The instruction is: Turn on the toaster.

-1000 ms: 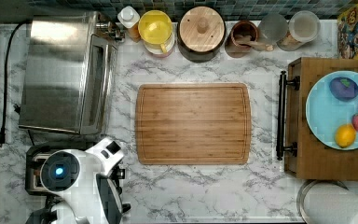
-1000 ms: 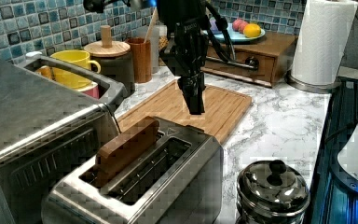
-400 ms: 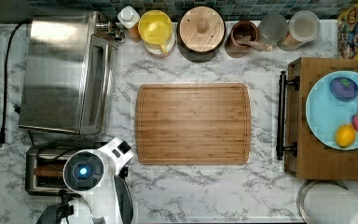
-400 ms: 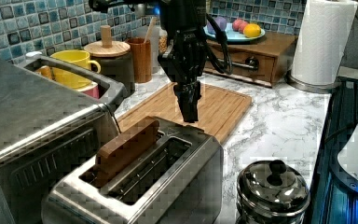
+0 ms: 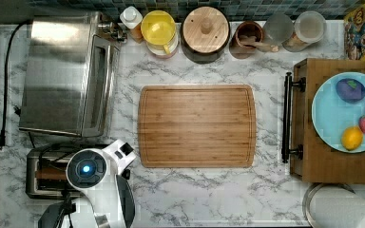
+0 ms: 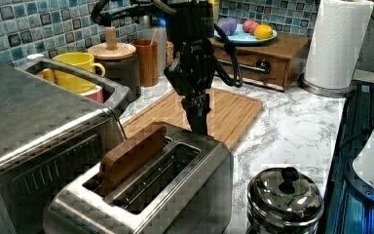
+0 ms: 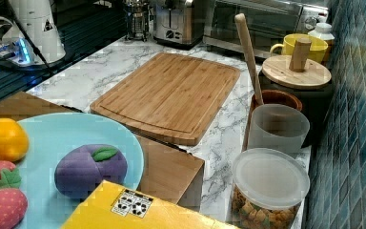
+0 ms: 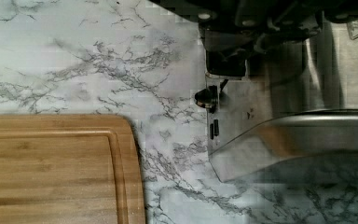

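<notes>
The gripper (image 6: 198,122), its fingers apparently pressed together, hangs at the toaster's (image 6: 175,190) far end, beside the cutting board (image 6: 233,109).

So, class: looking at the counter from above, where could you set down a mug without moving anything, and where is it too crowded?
Free: the bare cutting board, and the marble strip between it and the wooden tray. Crowded: the back row of jars by the yellow mug, and the corner where the arm hangs over the toaster beside the toaster oven.
</notes>
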Tool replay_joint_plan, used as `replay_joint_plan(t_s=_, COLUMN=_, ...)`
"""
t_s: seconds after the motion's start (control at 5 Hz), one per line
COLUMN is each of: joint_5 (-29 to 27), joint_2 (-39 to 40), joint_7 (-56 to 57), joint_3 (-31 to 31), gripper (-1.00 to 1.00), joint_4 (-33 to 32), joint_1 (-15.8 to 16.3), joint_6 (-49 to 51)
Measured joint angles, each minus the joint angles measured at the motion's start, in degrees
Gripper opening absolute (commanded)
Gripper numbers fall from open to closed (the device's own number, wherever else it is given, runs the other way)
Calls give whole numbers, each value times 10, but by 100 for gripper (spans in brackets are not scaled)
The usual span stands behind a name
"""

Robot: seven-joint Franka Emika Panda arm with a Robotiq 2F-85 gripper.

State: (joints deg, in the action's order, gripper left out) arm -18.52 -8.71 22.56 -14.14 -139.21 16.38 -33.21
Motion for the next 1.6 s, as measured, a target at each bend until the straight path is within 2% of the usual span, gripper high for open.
replay_joint_plan(t_s=0.6, joint_5=4, joint_2=41, joint_7=-4, joint_3=-2, gripper=-100, joint_4=9, joint_1=-4, joint_6=-3)
replay_joint_plan(t_s=0.8, joint_5=2, joint_2=41, joint_7=-3, joint_3=14, gripper=-100, joint_4=8, joint_1=7, joint_6=-4)
replay_joint_plan(t_s=1.2, joint_5=-22, joint_2=40, joint_7=-2, joint_3=19, gripper=-100, joint_4=-20, joint_1=9, joint_6=-56)
replay_joint_plan(t_s=1.6, joint_5=-38, joint_2=48, joint_7=53, joint_3=10, gripper=-100, joint_4=-32, joint_1=3, joint_6=-84)
